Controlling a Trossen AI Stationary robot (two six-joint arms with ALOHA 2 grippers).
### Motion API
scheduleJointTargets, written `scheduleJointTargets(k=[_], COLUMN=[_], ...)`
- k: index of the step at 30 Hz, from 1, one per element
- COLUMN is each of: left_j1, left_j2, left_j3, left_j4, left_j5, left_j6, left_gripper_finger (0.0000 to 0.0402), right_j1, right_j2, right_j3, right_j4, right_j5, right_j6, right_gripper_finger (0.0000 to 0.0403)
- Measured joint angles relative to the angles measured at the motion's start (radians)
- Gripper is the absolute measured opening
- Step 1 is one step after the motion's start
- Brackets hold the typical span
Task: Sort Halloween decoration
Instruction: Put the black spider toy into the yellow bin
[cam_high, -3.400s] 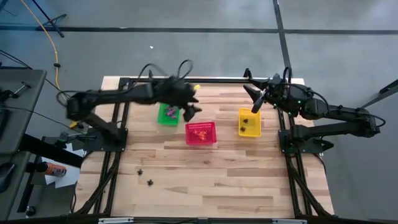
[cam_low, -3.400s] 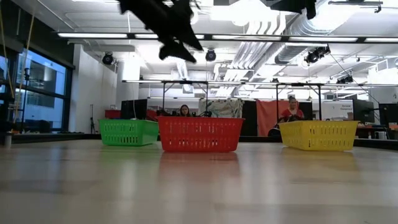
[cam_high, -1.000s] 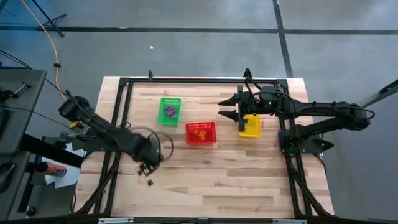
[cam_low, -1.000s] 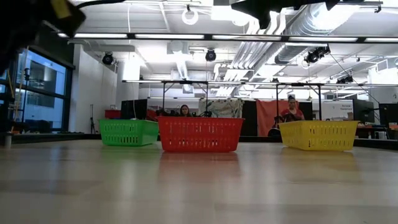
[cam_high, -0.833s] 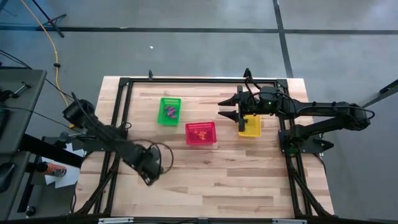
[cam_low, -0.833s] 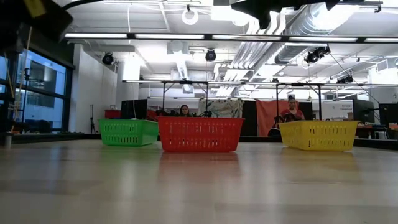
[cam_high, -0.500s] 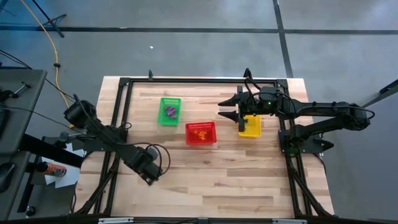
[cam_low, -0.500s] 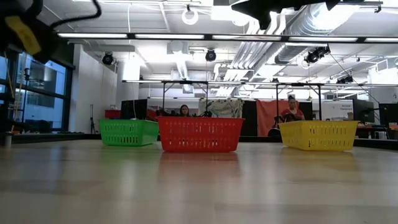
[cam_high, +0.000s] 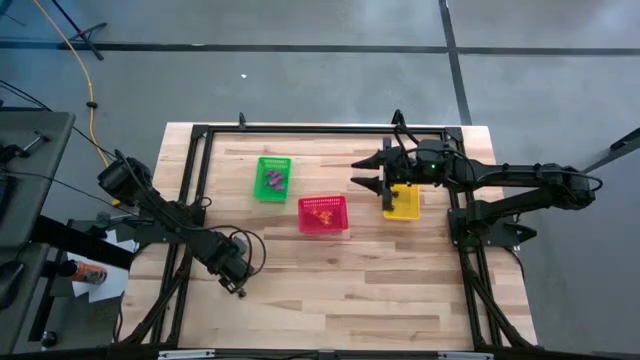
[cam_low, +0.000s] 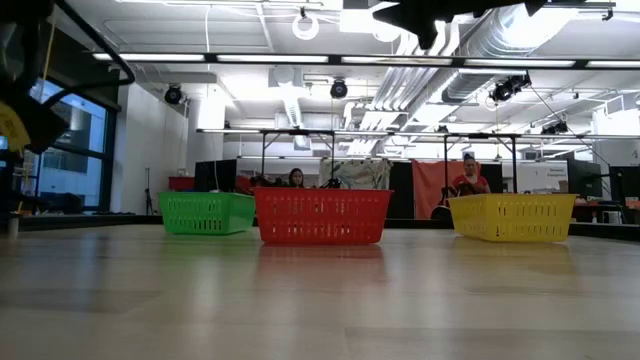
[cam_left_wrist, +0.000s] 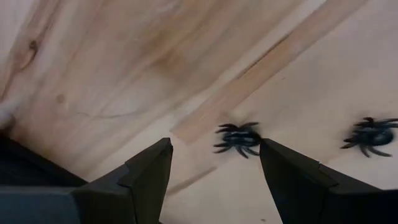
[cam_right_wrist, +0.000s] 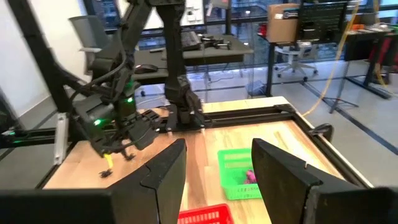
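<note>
Two small black spiders lie on the bare wood near the table's left near corner; in the left wrist view one black spider (cam_left_wrist: 238, 138) sits between my open left gripper's (cam_left_wrist: 216, 147) fingertips, close to one finger, and the other black spider (cam_left_wrist: 372, 134) lies beside it. In the high view my left gripper (cam_high: 236, 281) hangs over them and hides one of them. My right gripper (cam_high: 358, 173) waits open above the far side, between the red and yellow baskets. Purple trinkets (cam_high: 273, 180) lie in the green basket, orange trinkets (cam_high: 322, 211) in the red one.
Three mesh baskets stand in a row at the far side: the green basket (cam_high: 272, 162), the red basket (cam_high: 323, 229) and the yellow basket (cam_high: 403, 212). The table's black frame rails (cam_high: 190, 190) run along its left, right and far edges. People sit in the room behind (cam_low: 468, 172).
My left gripper has travelled toward the table's near edge and come down over the two black spiders, with the arm swinging out to the left. The right arm has moved a little and come lower.
</note>
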Motion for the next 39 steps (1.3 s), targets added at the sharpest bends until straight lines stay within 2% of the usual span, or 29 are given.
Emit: scheduleJointTargets(k=[8,23,39], left_j1=[0.000,0.000,0.000], left_j2=[-0.001,-0.004,-0.002], left_j3=[-0.059,-0.096,-0.102], left_j4=[0.179,0.174,0.139], left_j5=[0.025,0.013,0.004], left_j6=[0.067,0.067,0.070], left_gripper_finger=[0.0232,0.0228,0.0104], right_j1=[0.000,0.000,0.000], right_j2=[0.000,0.000,0.000], right_j3=[0.000,0.000,0.000], right_j4=[0.000,0.000,-0.005], right_j5=[0.053,0.052,0.049], right_j6=[0.005,0.005,0.005], right_gripper_finger=[0.0177,0.0177,0.0177])
